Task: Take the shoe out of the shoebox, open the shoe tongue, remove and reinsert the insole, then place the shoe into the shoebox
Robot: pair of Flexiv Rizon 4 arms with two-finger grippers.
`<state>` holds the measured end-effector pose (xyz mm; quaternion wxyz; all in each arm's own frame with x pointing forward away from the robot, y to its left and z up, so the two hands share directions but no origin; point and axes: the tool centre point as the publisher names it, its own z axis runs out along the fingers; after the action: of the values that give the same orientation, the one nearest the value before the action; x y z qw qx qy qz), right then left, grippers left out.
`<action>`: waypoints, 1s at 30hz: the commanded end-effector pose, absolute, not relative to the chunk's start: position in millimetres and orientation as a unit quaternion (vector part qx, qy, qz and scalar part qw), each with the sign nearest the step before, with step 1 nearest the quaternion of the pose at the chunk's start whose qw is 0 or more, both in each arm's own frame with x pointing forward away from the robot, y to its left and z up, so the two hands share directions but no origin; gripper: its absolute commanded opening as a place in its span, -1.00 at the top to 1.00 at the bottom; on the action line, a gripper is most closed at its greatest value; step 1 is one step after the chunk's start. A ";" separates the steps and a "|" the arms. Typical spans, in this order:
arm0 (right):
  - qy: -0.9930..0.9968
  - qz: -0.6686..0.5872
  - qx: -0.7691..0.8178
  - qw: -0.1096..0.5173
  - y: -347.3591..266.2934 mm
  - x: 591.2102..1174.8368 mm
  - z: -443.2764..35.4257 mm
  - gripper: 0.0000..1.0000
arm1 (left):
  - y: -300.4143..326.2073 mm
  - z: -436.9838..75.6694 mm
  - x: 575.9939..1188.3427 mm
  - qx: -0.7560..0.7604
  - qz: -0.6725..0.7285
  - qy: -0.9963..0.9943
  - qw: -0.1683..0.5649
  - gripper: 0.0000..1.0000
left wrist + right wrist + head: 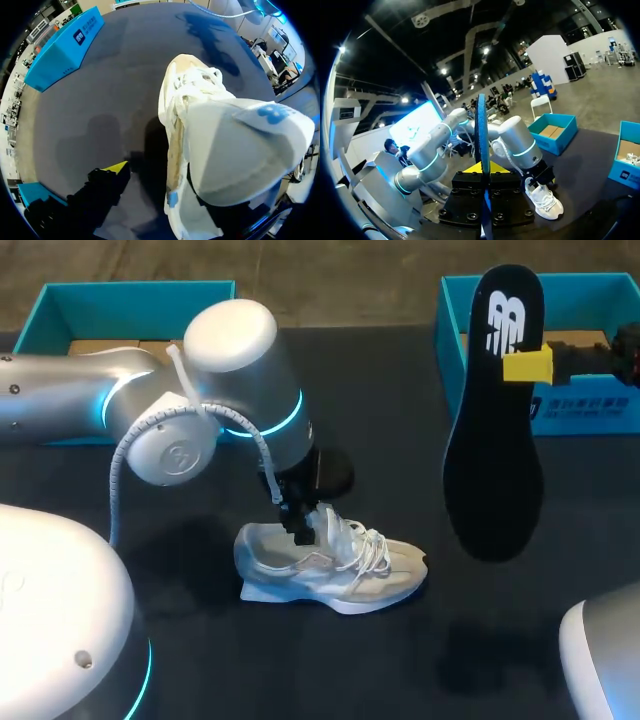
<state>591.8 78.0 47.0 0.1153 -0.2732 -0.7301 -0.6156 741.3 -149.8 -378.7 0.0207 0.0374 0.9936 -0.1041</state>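
Observation:
A white shoe (pixel 330 565) lies on its sole on the dark table, toe to the right. My left gripper (pixel 300 523) is down at its tongue. In the left wrist view the raised tongue (pixel 240 150) fills the space ahead; one yellow-tipped finger (pixel 116 167) stands outside the shoe's side wall with a gap to it, the other is hidden under the tongue, so the gripper (pixel 167 192) is open. My right gripper (pixel 527 365) is shut on a black insole (pixel 495 440), held up above the table's right side. The right wrist view shows that insole (pixel 481 130) edge-on between the fingers, and the shoe (pixel 545 197) beyond.
An open blue shoebox (pixel 590 300) stands at the back right, just behind the held insole. A second blue box (pixel 130 295) stands at the back left, behind my left arm. Dark tabletop (pixel 400 670) stretches in front of the shoe.

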 end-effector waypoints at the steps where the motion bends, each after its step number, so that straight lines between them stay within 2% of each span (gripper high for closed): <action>1: -0.733 -0.612 -0.273 0.118 79.9 596.2 49.8 1.00 | -151.0 -383.5 744.0 0.031 -0.100 0.994 0.022 1.00; 18: -0.733 -0.612 -0.273 0.118 79.9 596.2 49.8 1.00 | -141.9 -355.9 736.9 0.092 -0.125 0.987 0.034 1.00; 30: -0.733 -0.612 -0.273 0.118 79.9 596.2 49.8 1.00 | -129.3 -337.4 730.4 0.225 -0.129 0.964 0.058 1.00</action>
<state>591.8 77.8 47.2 0.1151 -0.2732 -0.7303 -0.6154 732.7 -142.7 -346.7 0.0629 0.2120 0.9679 -0.1191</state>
